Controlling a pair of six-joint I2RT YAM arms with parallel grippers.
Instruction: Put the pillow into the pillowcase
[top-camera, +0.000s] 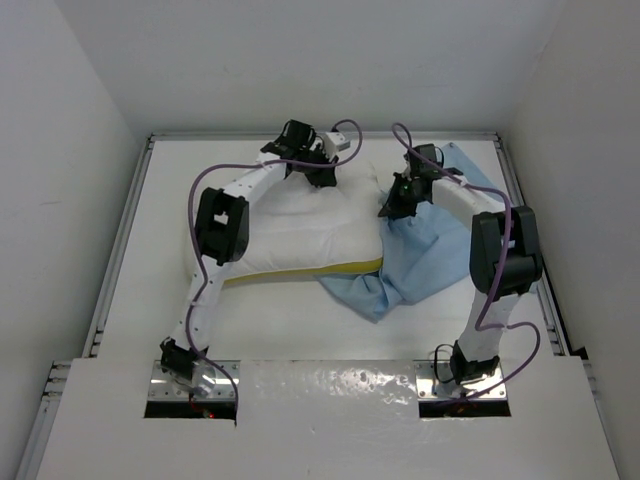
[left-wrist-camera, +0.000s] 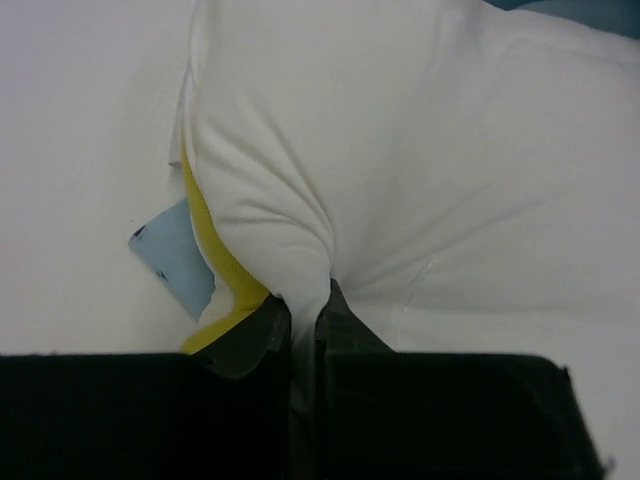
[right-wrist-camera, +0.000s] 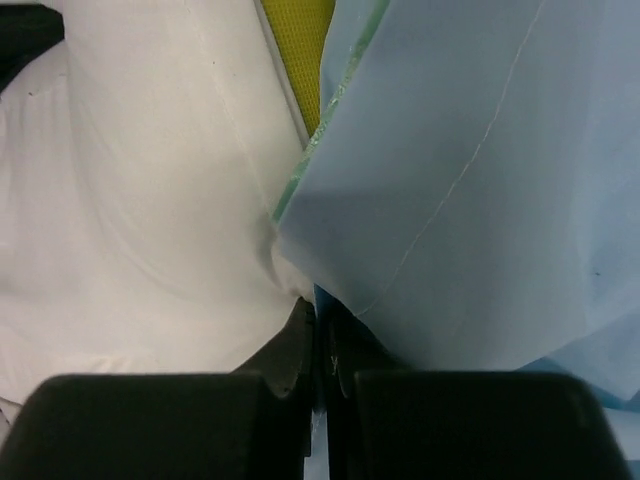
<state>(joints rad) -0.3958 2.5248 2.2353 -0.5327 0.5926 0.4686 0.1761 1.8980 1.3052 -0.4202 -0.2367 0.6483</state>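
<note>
Item: puffy white rectangular pillow with a yellow side band, lying mid-worktop, not yet cased.
I see my left gripper pinching a fold at its far edge. My right gripper is pressed together where the pillow meets the thin light-blue fabric pillowcase, crumpled against its right end; whether it holds either, I cannot tell. Purple cables loop over both arms.

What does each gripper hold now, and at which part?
Left gripper: a pinched fold of the pillow near its yellow edge. Right gripper: shut where pillow meets pillowcase; which, unclear.
</note>
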